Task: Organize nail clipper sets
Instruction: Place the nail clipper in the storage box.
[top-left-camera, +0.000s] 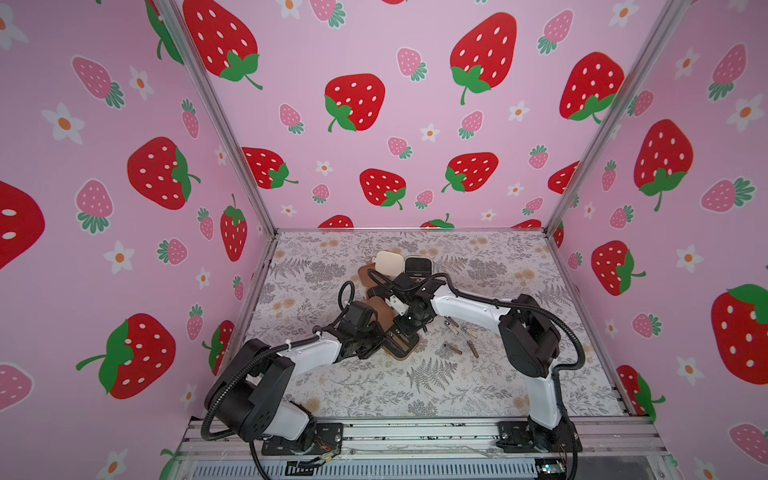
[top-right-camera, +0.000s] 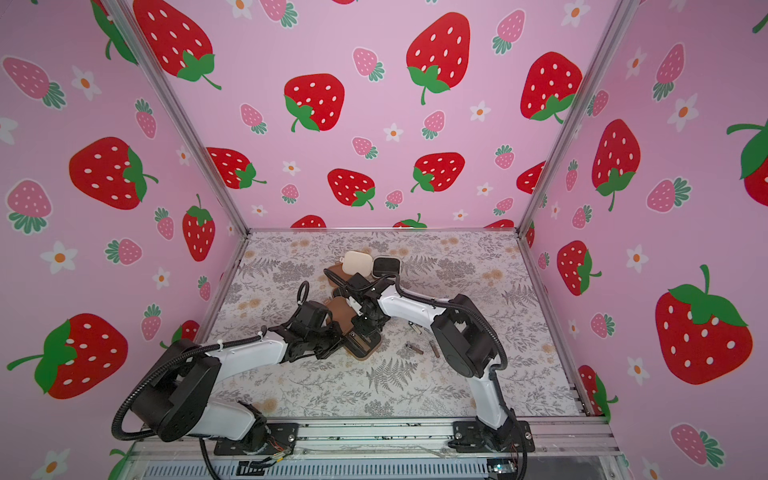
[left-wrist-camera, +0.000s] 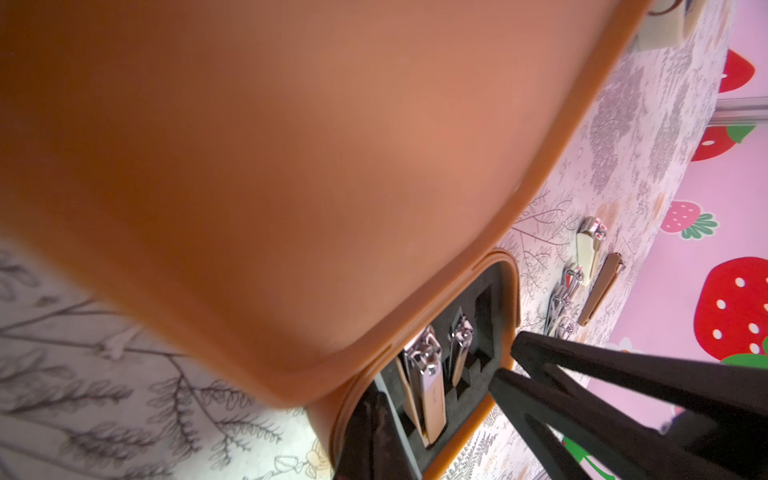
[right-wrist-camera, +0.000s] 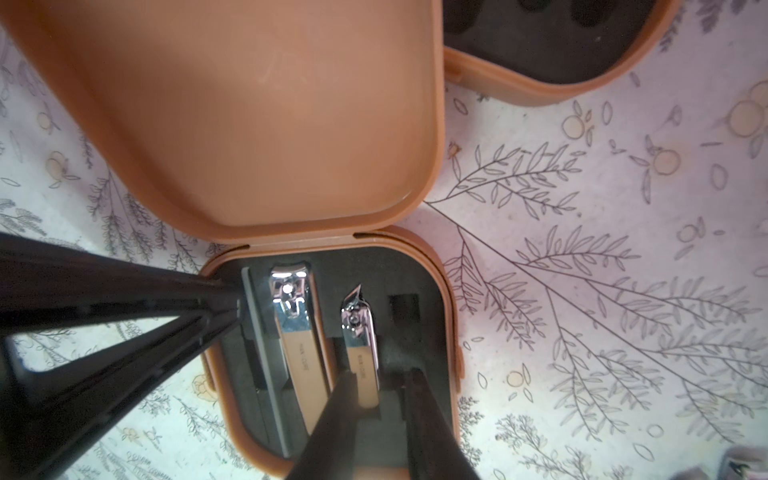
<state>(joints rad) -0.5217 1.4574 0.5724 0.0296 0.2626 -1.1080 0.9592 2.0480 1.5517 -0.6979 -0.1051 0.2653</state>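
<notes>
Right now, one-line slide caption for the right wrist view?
Open brown case: right gripper open over the smaller clipper, left gripper shut at its edge.

You have bright, even light and only soft shadows. In the left wrist view the brown case's lid (left-wrist-camera: 291, 166) sits too close and blurs; just beside it, the large clipper (left-wrist-camera: 424, 374) throws glare. Both top views stretch toward their edges.

Open brown case (right-wrist-camera: 249, 124), clippers (right-wrist-camera: 297, 328) inside
</notes>
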